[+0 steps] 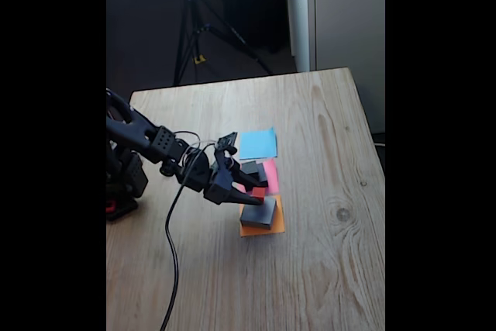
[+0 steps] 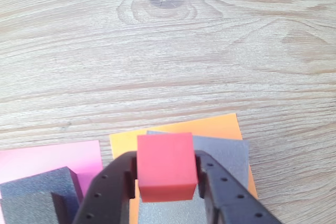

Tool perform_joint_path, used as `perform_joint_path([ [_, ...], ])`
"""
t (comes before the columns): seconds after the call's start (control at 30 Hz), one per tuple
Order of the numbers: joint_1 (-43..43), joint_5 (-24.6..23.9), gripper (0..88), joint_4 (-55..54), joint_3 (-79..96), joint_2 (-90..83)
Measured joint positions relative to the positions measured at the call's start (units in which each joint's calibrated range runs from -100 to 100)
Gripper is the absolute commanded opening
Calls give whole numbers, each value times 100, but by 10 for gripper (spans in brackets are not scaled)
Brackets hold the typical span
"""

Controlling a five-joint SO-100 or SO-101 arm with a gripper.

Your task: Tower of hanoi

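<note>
My gripper point(image 2: 167, 176) is shut on the tiny red cube point(image 2: 167, 163), which sits squeezed between the two black fingers point(image 2: 116, 184). Directly under the cube lies the wide flat grey block point(image 2: 223, 153) on the orange paper square point(image 2: 210, 124). In the fixed view the gripper point(image 1: 256, 193) hovers with the red cube point(image 1: 258, 191) just above the grey block point(image 1: 260, 213). A dark grey block point(image 2: 39, 182) stands on the pink paper point(image 2: 52, 156); I cannot tell whether a black block lies beneath it. That dark block point(image 1: 252, 169) sits just behind the gripper.
A blue paper square point(image 1: 257, 143) lies bare beyond the pink paper point(image 1: 271, 176). The arm's base point(image 1: 124, 184) and a black cable point(image 1: 172, 261) are at the left of the wooden table point(image 1: 325, 269). A tripod point(image 1: 198, 29) stands behind the table.
</note>
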Motion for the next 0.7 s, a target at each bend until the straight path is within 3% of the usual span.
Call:
perform_joint_path([
  [0.43,-712,-226,10,6533,-4163,-838],
  [0.7,-1270,-365,9,8903,-6693,-966],
])
